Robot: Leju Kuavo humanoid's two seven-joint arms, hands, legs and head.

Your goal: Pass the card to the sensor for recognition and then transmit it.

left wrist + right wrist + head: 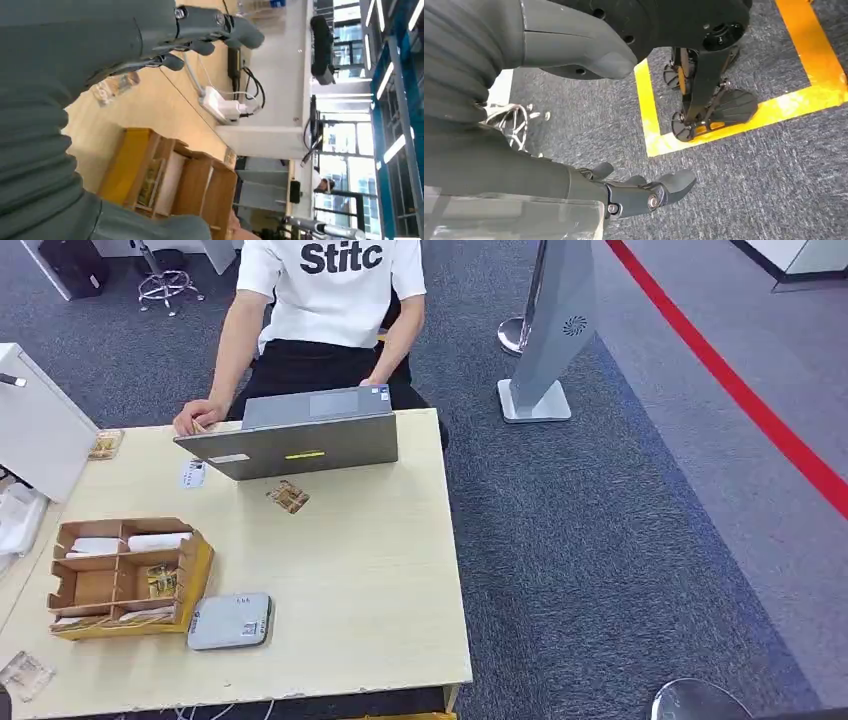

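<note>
Left hand (pixel 200 35) empty, fingers spread apart and extended above the counter (pixel 360 580), near a clear packet (pixel 112 87) and short of the yellow-sided cardboard organizer (pixel 165 182). Right hand (pixel 639 192) hanging low over grey carpet (pixel 749 165), fingers loosely parted, nothing in them, close to a yellow floor line (pixel 651 120). Taking the cardboard organizer (pixel 125 578) as landmark on the pale wooden counter: a clear packet (pixel 22 675) nearer the robot and off toward the left corner; a grey sensor pad (pixel 230 621) just beside the organizer's near right corner, flat on the counter. Inside the organizer, white rolled items in the far compartments and a patterned card (pixel 162 582) upright in a middle right compartment. Beyond the organizer, toward the middle of the counter, another patterned card (pixel 288 497) lying flat and apart from everything, just in front of a grey laptop (pixel 300 435). Left of the laptop, a small white label (pixel 194 474), and farther left, at the far edge, one more card (pixel 105 444) beside a white box (pixel 35 425). Behind the laptop, a seated person in a white shirt (pixel 330 290), one hand (pixel 195 418) resting on the counter's far edge. Farther right, on the carpet, a grey standing post (pixel 550 340) and a red barrier belt strung above the floor.
</note>
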